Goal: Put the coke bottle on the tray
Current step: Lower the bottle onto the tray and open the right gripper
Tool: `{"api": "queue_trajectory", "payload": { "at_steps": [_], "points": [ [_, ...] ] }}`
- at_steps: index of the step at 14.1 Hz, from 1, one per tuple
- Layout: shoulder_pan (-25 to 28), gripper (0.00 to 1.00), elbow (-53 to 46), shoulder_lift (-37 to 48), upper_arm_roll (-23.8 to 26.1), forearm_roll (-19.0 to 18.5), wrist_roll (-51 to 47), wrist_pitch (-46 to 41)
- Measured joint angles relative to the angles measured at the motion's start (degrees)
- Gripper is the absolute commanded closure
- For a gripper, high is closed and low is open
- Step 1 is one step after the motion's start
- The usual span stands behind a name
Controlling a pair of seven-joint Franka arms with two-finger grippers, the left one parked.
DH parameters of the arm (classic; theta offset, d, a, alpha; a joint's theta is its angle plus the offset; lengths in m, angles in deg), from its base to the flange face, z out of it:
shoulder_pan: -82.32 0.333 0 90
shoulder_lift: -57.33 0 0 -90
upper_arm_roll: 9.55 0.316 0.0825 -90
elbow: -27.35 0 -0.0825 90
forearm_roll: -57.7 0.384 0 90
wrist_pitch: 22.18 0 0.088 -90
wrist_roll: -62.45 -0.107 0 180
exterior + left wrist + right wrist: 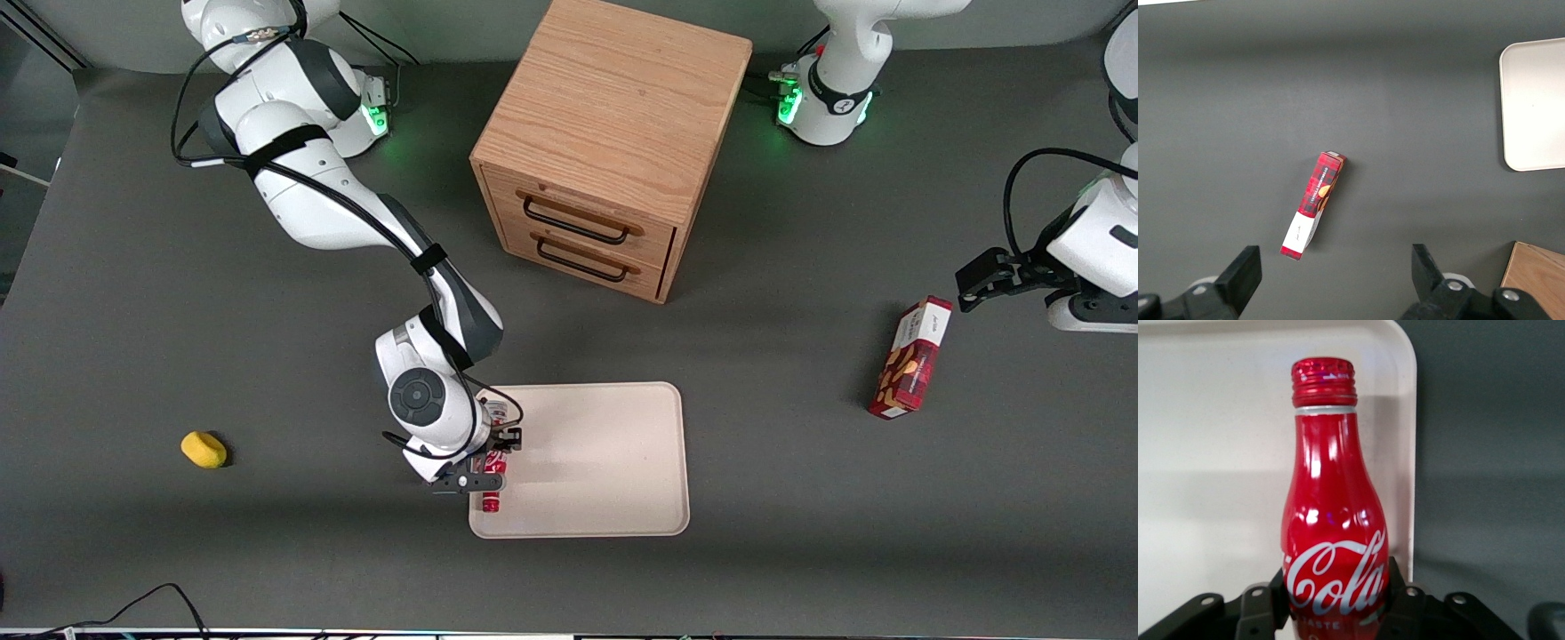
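Note:
The coke bottle [493, 464] [1335, 500] is a slim red bottle with white script and a red cap. It lies flat along the edge of the tray [605, 462] [1211, 453] that faces the working arm's end of the table, its cap pointing toward the front camera. My right gripper [490, 460] [1336, 600] is shut on the bottle's lower body, one black finger pressed to each side. The tray is a large flat cream rectangle with rounded corners, and two corners of it show in the left wrist view [1535, 107]. Whether the bottle rests on the tray or hangs just above it cannot be told.
A wooden two-drawer cabinet [605, 151] stands farther from the front camera than the tray. A red-and-white snack box [911, 358] [1313, 205] lies toward the parked arm's end. A small yellow object [204, 449] lies toward the working arm's end.

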Motion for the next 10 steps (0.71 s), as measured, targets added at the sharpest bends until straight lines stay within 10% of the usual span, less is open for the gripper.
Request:
{"api": "queue_trajectory", "payload": {
  "at_steps": [10],
  "points": [
    [0.4,0.0,0.4,-1.1,-0.2,0.0,0.1,3.6]
  ]
}}
